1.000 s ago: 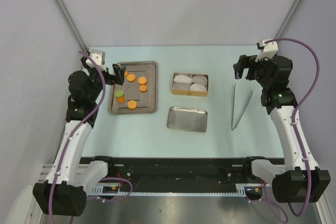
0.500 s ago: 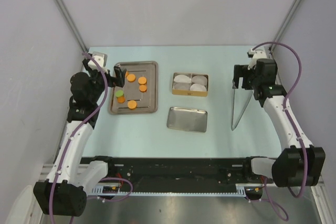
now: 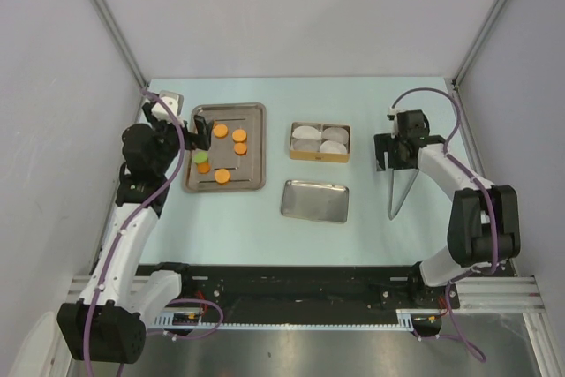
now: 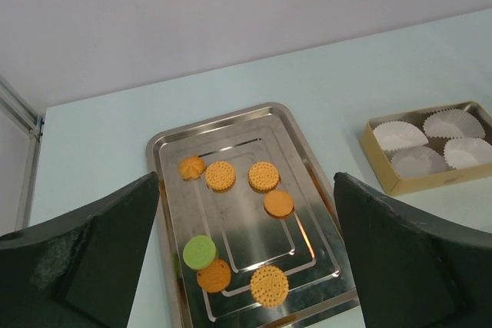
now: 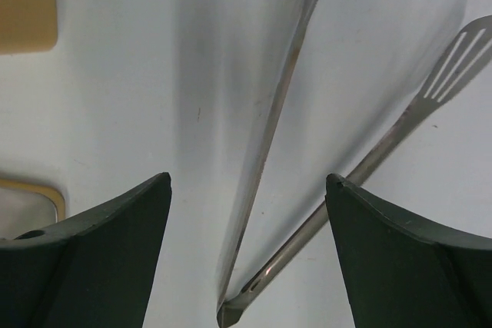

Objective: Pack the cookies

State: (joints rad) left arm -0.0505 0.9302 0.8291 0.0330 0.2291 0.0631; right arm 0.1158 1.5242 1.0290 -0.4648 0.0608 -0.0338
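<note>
Several orange cookies (image 4: 263,176) and one green cookie (image 4: 200,252) lie flat on a steel tray (image 3: 256,112) at the left of the table. In the top view the green cookie (image 3: 201,156) sits near that tray's left rim. My left gripper (image 4: 246,180) hangs open above the tray's left side (image 3: 196,128), holding nothing. My right gripper (image 5: 247,178) points down at the right of the table (image 3: 394,154), open. Its jaws straddle steel tongs (image 5: 280,97) that lie on the table, clear of both fingers.
A tan box (image 3: 320,158) with white paper liners (image 4: 400,136) stands in the middle. A second, empty steel tray (image 3: 314,200) lies in front of it. The tongs (image 3: 399,187) reach toward the near edge, their hinge nearest. Grey walls close in on both sides.
My right arm has swung down and inward from the far right until its gripper sits low over the tongs, jaws a little narrower. The left gripper has barely moved.
</note>
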